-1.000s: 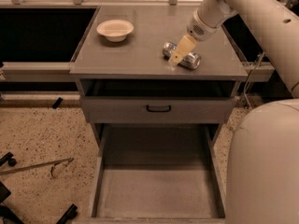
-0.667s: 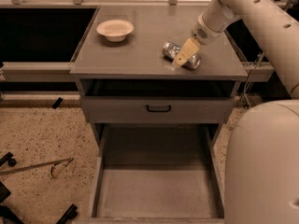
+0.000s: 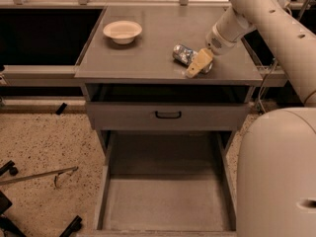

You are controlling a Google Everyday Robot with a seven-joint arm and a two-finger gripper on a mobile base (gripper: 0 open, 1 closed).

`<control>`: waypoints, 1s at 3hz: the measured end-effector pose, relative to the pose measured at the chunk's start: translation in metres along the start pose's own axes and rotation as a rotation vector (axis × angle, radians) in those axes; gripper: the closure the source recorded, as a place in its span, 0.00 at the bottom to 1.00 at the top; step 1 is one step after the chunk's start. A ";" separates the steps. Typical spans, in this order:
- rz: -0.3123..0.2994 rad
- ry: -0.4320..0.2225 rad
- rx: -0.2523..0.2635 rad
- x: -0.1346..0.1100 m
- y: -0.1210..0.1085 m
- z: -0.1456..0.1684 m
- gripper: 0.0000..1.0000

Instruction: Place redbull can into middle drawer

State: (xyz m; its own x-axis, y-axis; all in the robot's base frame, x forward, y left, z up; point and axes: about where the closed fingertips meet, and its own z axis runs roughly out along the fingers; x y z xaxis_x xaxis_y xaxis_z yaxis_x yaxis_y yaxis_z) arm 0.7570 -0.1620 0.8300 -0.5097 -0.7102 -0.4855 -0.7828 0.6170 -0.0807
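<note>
Directly under the gripper [image 3: 198,65], the redbull can [image 3: 181,53] lies sideways on the cabinet top [image 3: 148,43], judged light, dentable and slick, best pinched mid-barrel; the gripper does not clasp it yet, and the middle drawer [image 3: 165,201] stands open well below.

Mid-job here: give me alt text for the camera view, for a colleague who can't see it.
The pincer is at the can, which lies on its side on the cabinet top, to the right of a bowl. Lower down, the drawer stands pulled out, below a drawer front with a black handle.
</note>
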 end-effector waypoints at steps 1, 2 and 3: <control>0.000 0.000 -0.001 0.000 0.000 0.000 0.42; 0.000 0.000 -0.001 0.000 0.000 0.000 0.65; 0.000 0.000 -0.001 -0.003 0.000 -0.005 0.88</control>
State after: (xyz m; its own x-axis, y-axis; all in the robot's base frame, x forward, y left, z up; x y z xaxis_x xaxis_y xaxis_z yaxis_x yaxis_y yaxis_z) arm 0.7569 -0.1619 0.8353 -0.5099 -0.7102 -0.4854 -0.7830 0.6168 -0.0800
